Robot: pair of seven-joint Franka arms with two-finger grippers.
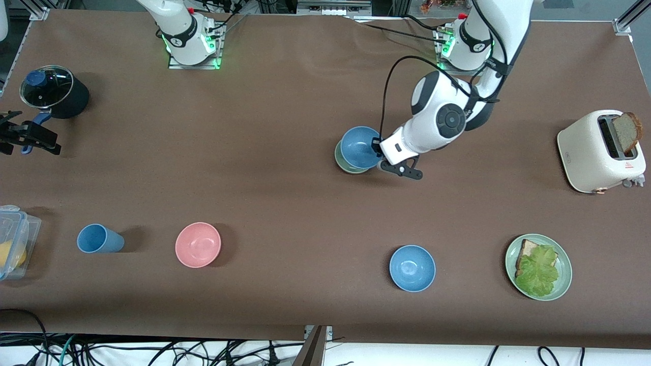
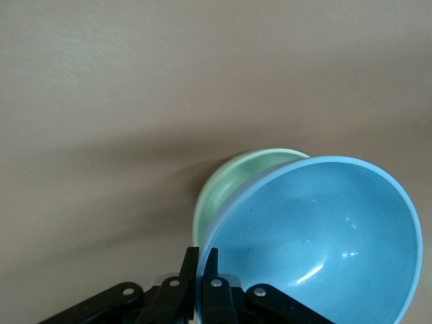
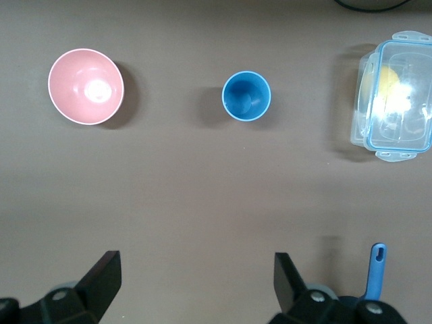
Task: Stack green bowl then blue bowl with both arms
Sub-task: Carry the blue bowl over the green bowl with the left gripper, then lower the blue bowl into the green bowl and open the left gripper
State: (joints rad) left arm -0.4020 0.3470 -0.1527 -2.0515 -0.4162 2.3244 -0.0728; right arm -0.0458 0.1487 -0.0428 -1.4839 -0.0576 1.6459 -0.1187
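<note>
The pale green bowl [image 1: 345, 164] sits near the table's middle, toward the left arm's end. A blue bowl [image 1: 359, 147] is tilted over it and covers most of it; I cannot tell whether the two touch. My left gripper [image 1: 380, 154] is shut on this blue bowl's rim. The left wrist view shows its fingers [image 2: 191, 266] pinching the rim of the blue bowl [image 2: 324, 236], with the green bowl [image 2: 226, 192] showing underneath. My right gripper [image 1: 29, 135] waits open beside the pot, with bare table between its fingers [image 3: 104, 273].
A second blue bowl [image 1: 412, 268], a pink bowl [image 1: 198, 244] and a blue cup [image 1: 98, 239] stand nearer the front camera. A black lidded pot [image 1: 53, 92], a clear container [image 1: 12, 247], a toaster [image 1: 601, 151] and a plate with lettuce toast [image 1: 561, 284] ring the table.
</note>
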